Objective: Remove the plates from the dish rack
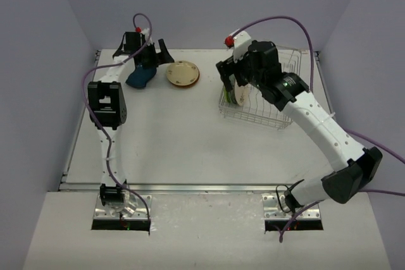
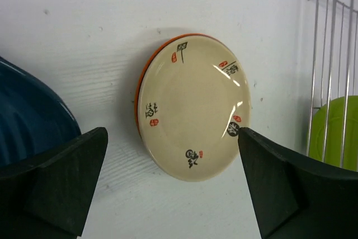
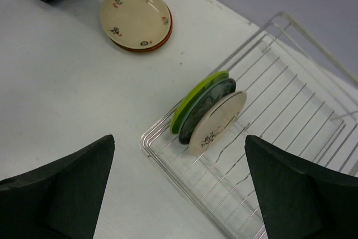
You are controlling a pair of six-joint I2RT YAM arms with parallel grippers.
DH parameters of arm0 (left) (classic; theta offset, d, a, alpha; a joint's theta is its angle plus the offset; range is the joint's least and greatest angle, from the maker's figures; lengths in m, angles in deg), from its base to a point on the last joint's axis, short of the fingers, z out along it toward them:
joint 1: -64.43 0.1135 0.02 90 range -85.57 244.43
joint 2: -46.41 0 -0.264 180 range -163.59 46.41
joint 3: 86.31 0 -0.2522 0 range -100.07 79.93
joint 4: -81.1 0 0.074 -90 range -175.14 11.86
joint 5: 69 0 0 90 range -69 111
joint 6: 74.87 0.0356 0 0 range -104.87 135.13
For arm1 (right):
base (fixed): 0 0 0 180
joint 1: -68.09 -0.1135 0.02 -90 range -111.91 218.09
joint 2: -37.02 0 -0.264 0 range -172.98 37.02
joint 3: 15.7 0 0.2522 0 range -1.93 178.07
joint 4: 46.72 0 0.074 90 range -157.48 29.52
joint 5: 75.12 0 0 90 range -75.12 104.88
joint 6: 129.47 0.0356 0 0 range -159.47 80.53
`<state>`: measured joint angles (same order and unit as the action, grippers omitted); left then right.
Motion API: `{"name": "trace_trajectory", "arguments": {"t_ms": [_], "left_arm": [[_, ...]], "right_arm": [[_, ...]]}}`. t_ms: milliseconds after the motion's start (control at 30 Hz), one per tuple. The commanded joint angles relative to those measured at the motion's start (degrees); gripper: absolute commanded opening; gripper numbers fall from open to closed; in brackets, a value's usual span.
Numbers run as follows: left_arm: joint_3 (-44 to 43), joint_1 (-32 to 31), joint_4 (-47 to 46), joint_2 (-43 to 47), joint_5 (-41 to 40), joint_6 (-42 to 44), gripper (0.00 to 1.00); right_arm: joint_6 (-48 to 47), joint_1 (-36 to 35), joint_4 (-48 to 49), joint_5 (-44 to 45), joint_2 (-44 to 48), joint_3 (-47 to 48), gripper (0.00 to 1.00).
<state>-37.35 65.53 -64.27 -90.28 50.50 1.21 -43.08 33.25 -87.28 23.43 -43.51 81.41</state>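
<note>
The silver wire dish rack (image 1: 269, 109) stands at the back right; it also shows in the right wrist view (image 3: 291, 116). Three plates stand upright in its near-left corner: a lime green one (image 3: 196, 100), a dark one (image 3: 206, 107) and a cream one (image 3: 219, 121). A cream plate (image 1: 182, 73) lies on an orange one (image 3: 159, 37) on the table (image 1: 183, 137); the left wrist view shows it too (image 2: 193, 107). A dark blue teardrop plate (image 1: 140, 78) lies left of them. My left gripper (image 1: 157, 52) is open and empty above these. My right gripper (image 1: 233, 80) is open and empty over the rack's plates.
Grey walls close in the table at the back and both sides. A metal strip (image 1: 190, 188) runs along the table's near edge. Purple cables trail from both arms.
</note>
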Motion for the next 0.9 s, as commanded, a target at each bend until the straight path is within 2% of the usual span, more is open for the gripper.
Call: {"name": "trace_trajectory", "arguments": {"t_ms": [0, 33, 100, 233, 267, 433, 567, 867], "left_arm": [[1.94, -0.48, -3.2, 17.9, -14.51, 7.7, 1.0], [3.56, -0.97, -3.94, 18.83, -18.81, 9.57, 1.0], [8.41, -4.86, -7.1, 27.53, -32.19, 16.08, 1.0], [24.07, -9.42, -16.74, 42.91, -42.18, 23.67, 1.0], [26.4, -9.97, -17.49, 45.07, -42.24, 24.37, 1.0], [38.43, -10.6, -17.63, 56.26, -38.2, 23.5, 1.0], [45.34, -10.6, -17.44, 60.85, -35.49, 22.46, 1.0], [47.23, -10.6, -16.84, 61.19, -35.23, 22.35, 1.0]], "right_arm": [[17.08, 5.98, -4.57, -3.79, -5.66, 6.23, 0.99], [18.47, 6.89, -4.58, -4.82, -6.01, 6.48, 0.99], [22.37, 8.72, -4.88, -7.78, -9.41, 7.29, 0.98], [26.05, 12.06, -6.38, -8.82, -15.33, 10.46, 0.91], [26.55, 12.6, -6.5, -9.51, -16.4, 10.88, 0.89], [30.06, 15.94, -7.39, -8.65, -21.96, 13.56, 0.67], [30.25, 16.9, -7.3, -7.96, -25.76, 15.32, 0.58], [29.63, 17.08, -7.22, -4.67, -31.05, 17.89, 0.53]]}}
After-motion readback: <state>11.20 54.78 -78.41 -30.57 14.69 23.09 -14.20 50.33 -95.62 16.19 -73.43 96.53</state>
